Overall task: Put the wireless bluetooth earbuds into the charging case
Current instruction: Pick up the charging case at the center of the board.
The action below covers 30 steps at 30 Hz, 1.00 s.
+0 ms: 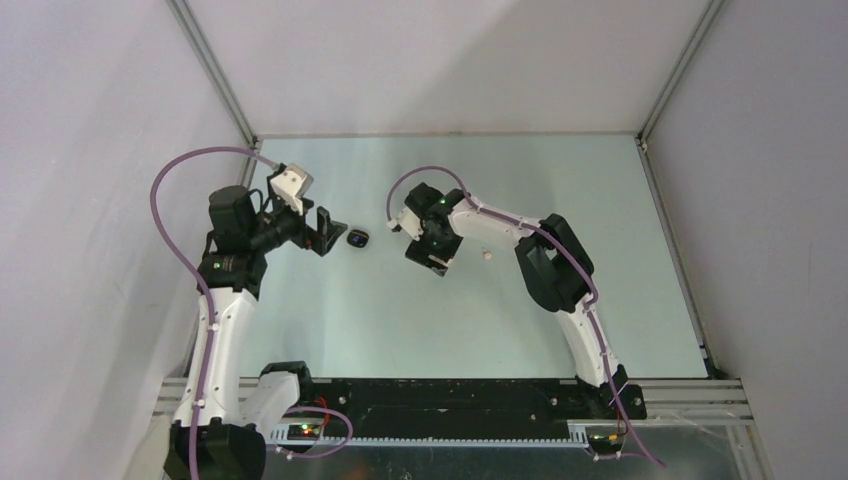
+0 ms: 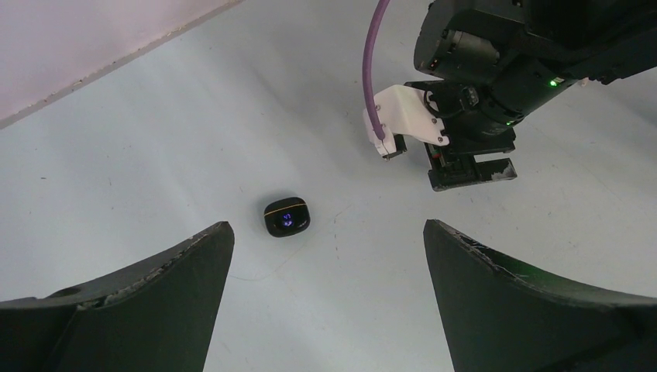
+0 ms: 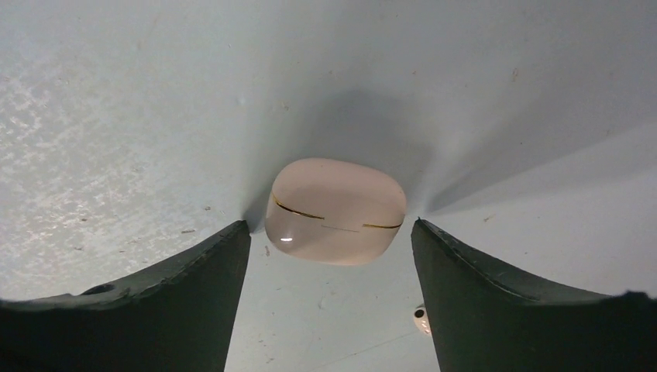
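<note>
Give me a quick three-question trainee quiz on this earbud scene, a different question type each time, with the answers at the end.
1. True or false: the left gripper is clamped on the black case.
2. In the right wrist view, what lies on the table between the fingers of the right gripper? A) a black earbud B) the off-white case C) a screwdriver
3. Fill in: the lid of the off-white case is ____.

Key
1. False: its jaws stand wide open, and the case lies on the table ahead of them, untouched.
2. B
3. shut
</note>
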### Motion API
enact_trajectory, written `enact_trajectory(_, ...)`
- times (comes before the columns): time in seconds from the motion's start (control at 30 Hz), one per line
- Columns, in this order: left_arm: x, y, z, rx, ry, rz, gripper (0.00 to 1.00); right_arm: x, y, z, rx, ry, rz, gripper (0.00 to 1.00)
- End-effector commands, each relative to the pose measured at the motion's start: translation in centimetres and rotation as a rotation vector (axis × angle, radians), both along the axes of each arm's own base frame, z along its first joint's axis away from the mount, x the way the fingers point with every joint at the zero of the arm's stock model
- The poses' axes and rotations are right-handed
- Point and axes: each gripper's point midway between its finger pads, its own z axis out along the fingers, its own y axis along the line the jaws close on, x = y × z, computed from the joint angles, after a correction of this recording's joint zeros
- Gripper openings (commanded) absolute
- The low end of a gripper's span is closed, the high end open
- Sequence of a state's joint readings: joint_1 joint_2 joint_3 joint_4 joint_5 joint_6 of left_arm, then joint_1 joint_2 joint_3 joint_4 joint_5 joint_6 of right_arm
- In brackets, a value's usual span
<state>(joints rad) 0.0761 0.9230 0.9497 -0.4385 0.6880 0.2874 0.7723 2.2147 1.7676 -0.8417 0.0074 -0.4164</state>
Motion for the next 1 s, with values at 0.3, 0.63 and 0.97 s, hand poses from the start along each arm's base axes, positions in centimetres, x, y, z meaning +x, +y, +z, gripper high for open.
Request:
enact_trajectory(0.3,0.1,-0.5,0.2,-0.022,-0.013,-0.022,1.0,0.8,0.9,2.5,0.086,-0.05,-0.011,0.84)
enact_trajectory(0.63,0.2,-0.7,0.1,-0.032,-0.005,-0.027,0.99,0.5,2.5,3.2,0.124,-0.067,-0.006,0.59)
enact_trajectory(0.97,-0.6,-2.5,-0.4,-0.102,0.025,-0.14,0.99,-3.1,2.7,12.4,0.518,0.165,0.117,0.47)
